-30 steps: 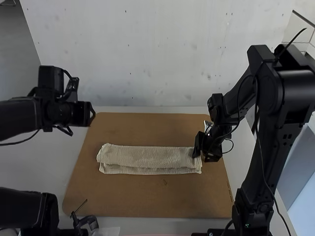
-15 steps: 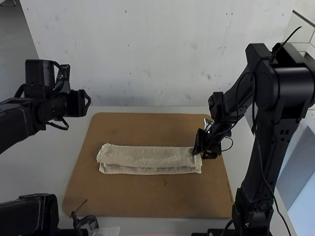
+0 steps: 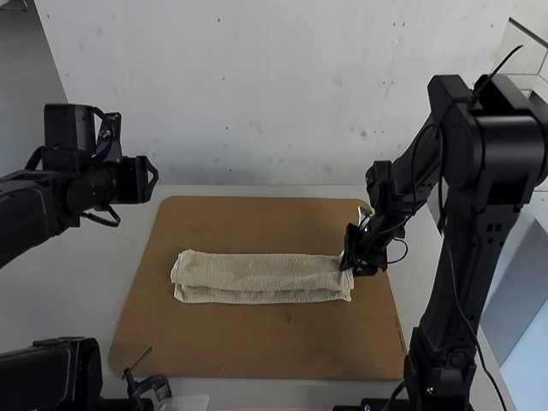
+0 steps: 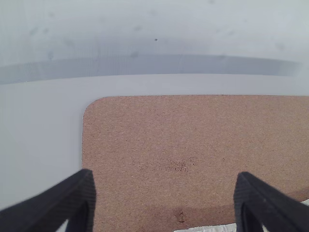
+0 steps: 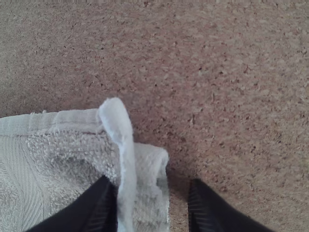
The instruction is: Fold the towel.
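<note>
Across the middle of the board [image 3: 257,342], the towel [image 3: 257,272] lies in a long doubled strip, its ends toward the board's left and right edges, one layer peeping out along the side toward the board's near edge. At the end by the right edge the right claw [image 5: 153,193] sits low, its fingers apart, one over the cloth and one past it, with a raised ridge [image 5: 118,121] of towel between them. The step in hand looks to be taking hold of this end for a crosswise fold. To do it well, I'd centre the ridge, close gently and check that every layer is caught; a shallow pinch could take just the top one and leave the rest behind. Then lift a little and carry the end toward the left edge in a low arc, keeping the long sides in line.

The towel is pale and soft: fluffy pile by the ridge, fine ribbing farther in, a firmer flat band at the hem. Such cloth should bend easily but may spring up at a thick fold. Its outline is a narrow oblong with roughly square ends.

The board is brown, flat and finely speckled, with rounded corners, on a smooth grey surface [image 3: 257,191]. Near its far left corner hangs the left claw [image 3: 151,180], fingers wide apart and empty.
</note>
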